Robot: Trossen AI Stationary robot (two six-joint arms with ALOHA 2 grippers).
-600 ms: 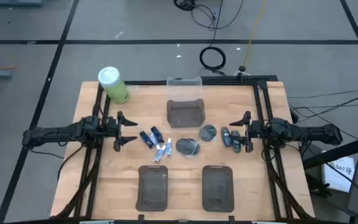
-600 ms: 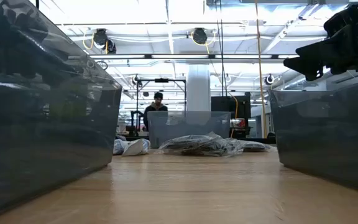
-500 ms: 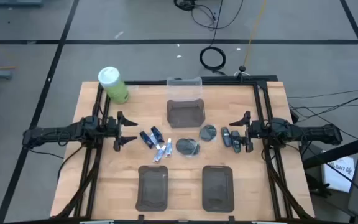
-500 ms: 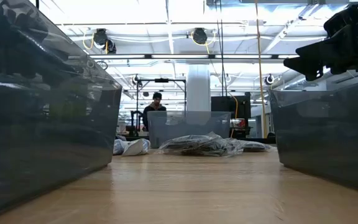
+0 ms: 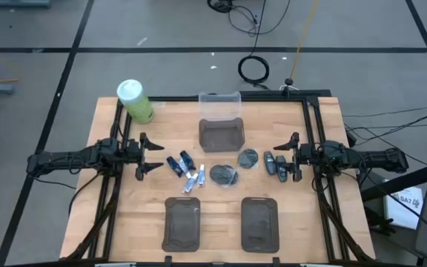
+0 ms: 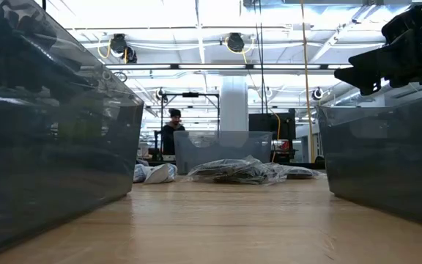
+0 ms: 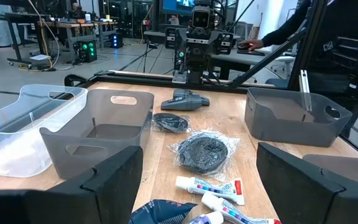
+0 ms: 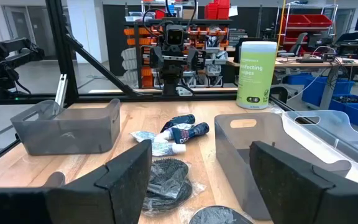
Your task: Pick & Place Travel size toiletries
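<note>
The toiletries lay mid-table in open wood between both arms, ringed by 3 grey trays [image 5: 222,135]: 1 behind, 2 along the near edge. Dark blue tubes [image 5: 179,162] and white-and-pale-blue tubes [image 5: 196,179] clustered nearest the left gripper [image 5: 153,156], which hovered with fingers spread, empty. 2 round black brushes in clear wrap sat centrally; small dark bottles [image 5: 274,163] lay just beside the right gripper [image 5: 282,157], likewise spread and empty.
</note>
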